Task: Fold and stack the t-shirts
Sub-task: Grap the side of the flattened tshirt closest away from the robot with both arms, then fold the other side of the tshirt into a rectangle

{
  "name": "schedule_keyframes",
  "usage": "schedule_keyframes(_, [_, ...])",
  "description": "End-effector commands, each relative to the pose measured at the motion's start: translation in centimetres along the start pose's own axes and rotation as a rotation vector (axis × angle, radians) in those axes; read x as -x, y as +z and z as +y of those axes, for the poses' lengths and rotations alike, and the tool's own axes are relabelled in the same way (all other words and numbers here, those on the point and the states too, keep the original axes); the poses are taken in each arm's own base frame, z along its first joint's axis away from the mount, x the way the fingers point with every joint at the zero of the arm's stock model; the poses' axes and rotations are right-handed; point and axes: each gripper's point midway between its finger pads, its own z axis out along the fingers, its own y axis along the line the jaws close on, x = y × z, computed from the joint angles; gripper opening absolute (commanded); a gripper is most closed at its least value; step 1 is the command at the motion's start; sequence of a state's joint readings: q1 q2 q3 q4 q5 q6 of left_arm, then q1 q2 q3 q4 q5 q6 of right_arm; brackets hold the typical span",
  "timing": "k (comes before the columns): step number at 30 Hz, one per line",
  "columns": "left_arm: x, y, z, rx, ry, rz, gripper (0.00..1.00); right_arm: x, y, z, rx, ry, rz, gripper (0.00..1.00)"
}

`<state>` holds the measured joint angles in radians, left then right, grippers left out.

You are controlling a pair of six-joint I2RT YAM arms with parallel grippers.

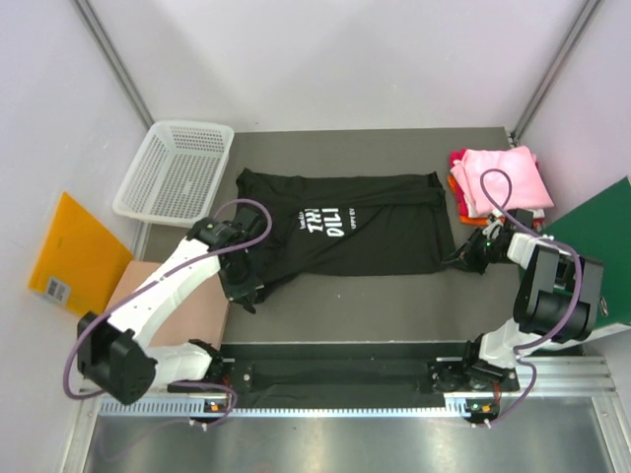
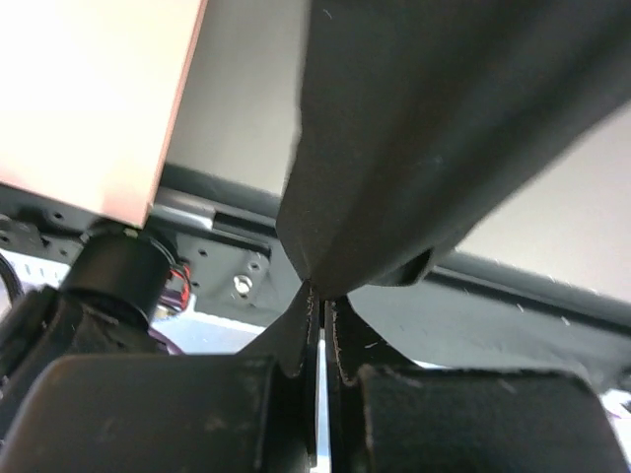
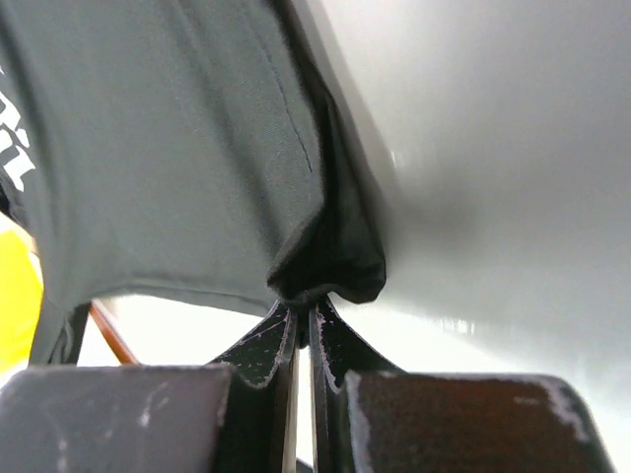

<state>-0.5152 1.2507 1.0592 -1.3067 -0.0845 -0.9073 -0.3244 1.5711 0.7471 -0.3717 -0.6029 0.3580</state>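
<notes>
The left gripper [image 2: 320, 296] is seen closed tight on a pinch of the black t-shirt [image 1: 365, 232], with the cloth drawn into a peak between its two fingers at the shirt's near left corner. The right gripper [image 3: 304, 310] is likewise clamped on a bunched fold of the same shirt, at its near right corner.

The shirt is spread crosswise on the grey table [image 1: 335, 305]. Its far edge lies flat, while its near left part is gathered into diagonal folds running toward the left gripper. White lettering [image 1: 320, 222] is printed on the shirt, left of its middle.

Just past the shirt's right end a folded pile is found, with a pink t-shirt [image 1: 508, 177] on top. An orange t-shirt [image 1: 455, 187] and a red t-shirt [image 1: 458, 156] show at the side facing the black shirt.

A white mesh basket [image 1: 177, 168] is placed just beyond the shirt's far left corner. A green folder [image 1: 596, 222] is seen to the shirt's right, past the pile. A yellow envelope [image 1: 79, 251] lies well to the shirt's left, and a pale brown board [image 2: 89, 99] is seen near its near left corner, under the left arm.
</notes>
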Motion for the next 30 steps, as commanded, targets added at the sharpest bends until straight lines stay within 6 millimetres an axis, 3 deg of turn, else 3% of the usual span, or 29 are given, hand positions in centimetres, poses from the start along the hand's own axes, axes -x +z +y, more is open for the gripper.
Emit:
schedule_keyframes(1, [-2.7,-2.3,2.5,0.026,-0.046,0.060,0.00,-1.7,-1.2,0.5,0.014,-0.016,0.020,0.01])
schedule_keyframes(5, [0.2,-4.0,1.5,0.017,-0.024,-0.050,0.00,-1.4,-2.0,1.2,0.022,-0.033,0.004,0.01])
schedule_keyframes(7, [1.4,-3.5,0.4,0.037,-0.001,-0.056,0.00,-0.9,-2.2,1.7,0.034,-0.034,0.000,0.01])
schedule_keyframes(14, [7.3,-2.8,-3.3,0.134,0.028,-0.146,0.00,3.9,-3.2,4.6,0.071,-0.047,-0.073,0.01])
schedule_keyframes(15, [8.0,-2.0,-3.7,0.173,0.036,-0.138,0.00,4.6,-3.2,5.0,0.078,-0.048,-0.085,0.01])
schedule_keyframes(17, [10.3,-2.6,-4.4,0.198,0.028,-0.193,0.00,6.2,-3.2,5.7,0.094,-0.039,-0.104,0.01])
schedule_keyframes(18, [11.0,-1.8,-4.7,0.237,0.030,-0.185,0.00,6.9,-3.1,6.1,0.108,-0.031,-0.112,0.01])
schedule_keyframes(20, [13.3,-2.5,-4.9,0.259,0.004,-0.230,0.00,8.4,-2.8,6.7,0.120,-0.027,-0.122,0.01])
schedule_keyframes(25, [17.2,-1.8,-5.6,0.264,-0.040,-0.251,0.00,11.9,-1.5,7.9,0.121,-0.040,-0.129,0.01])
schedule_keyframes(30, [21.2,-1.7,-5.3,0.237,-0.082,-0.280,0.00,13.3,0.8,8.9,0.109,-0.065,-0.092,0.01])
